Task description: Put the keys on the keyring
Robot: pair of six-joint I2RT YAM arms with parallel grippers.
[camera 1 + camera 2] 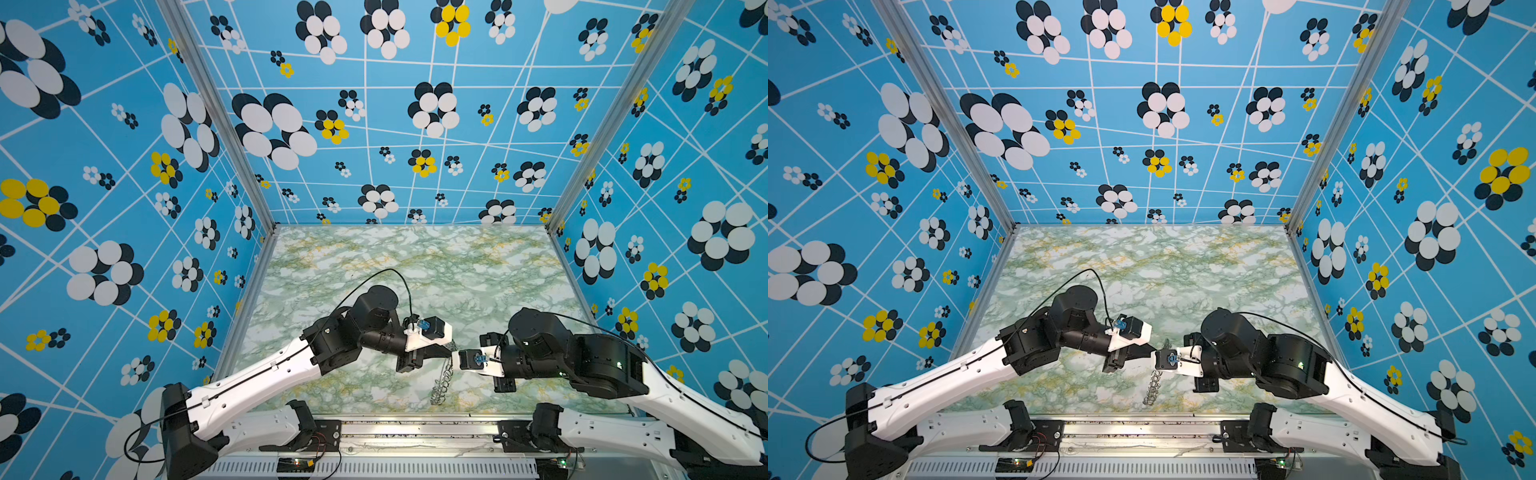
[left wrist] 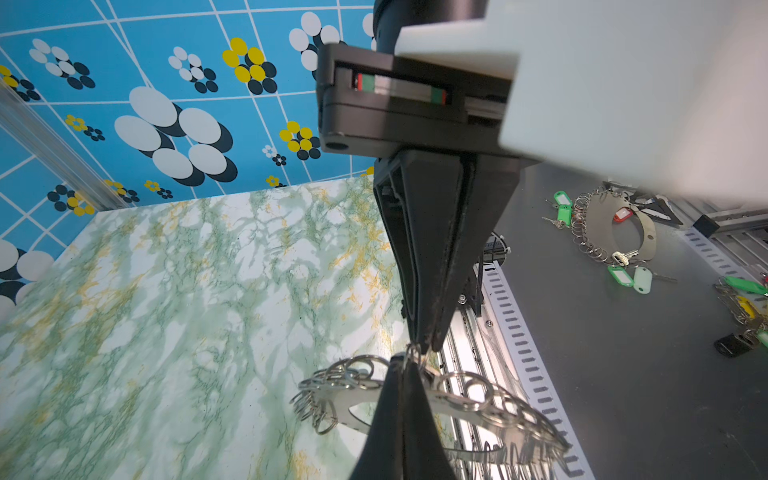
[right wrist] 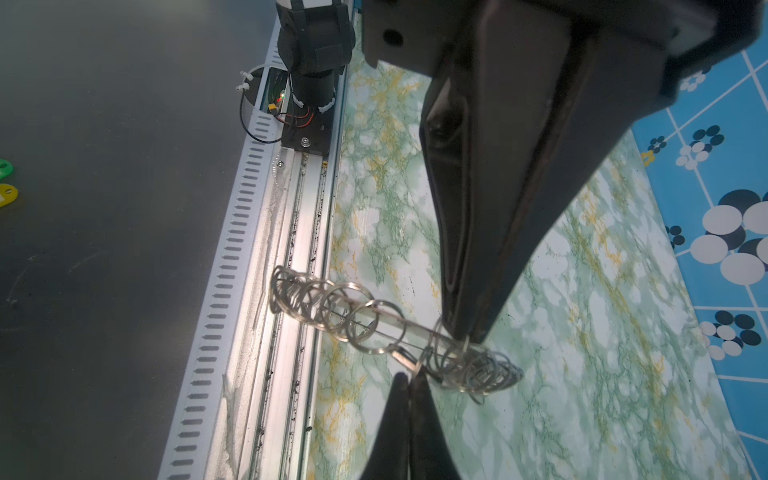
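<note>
Plenty of open room over the far half of the desk (image 1: 415, 266), hemmed by walls (image 1: 374, 124) behind and at both sides. Near the front edge the left arm (image 1: 266, 374) and right arm (image 1: 665, 390) meet mid-desk, with the keyring (image 1: 443, 384) edge-on between them, barring passage.

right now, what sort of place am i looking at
Probably a robot test cell in a lab: flower-print walls on aluminium posts box in a marble-look tabletop, with the left arm and right arm mounted at its front edge.
</note>
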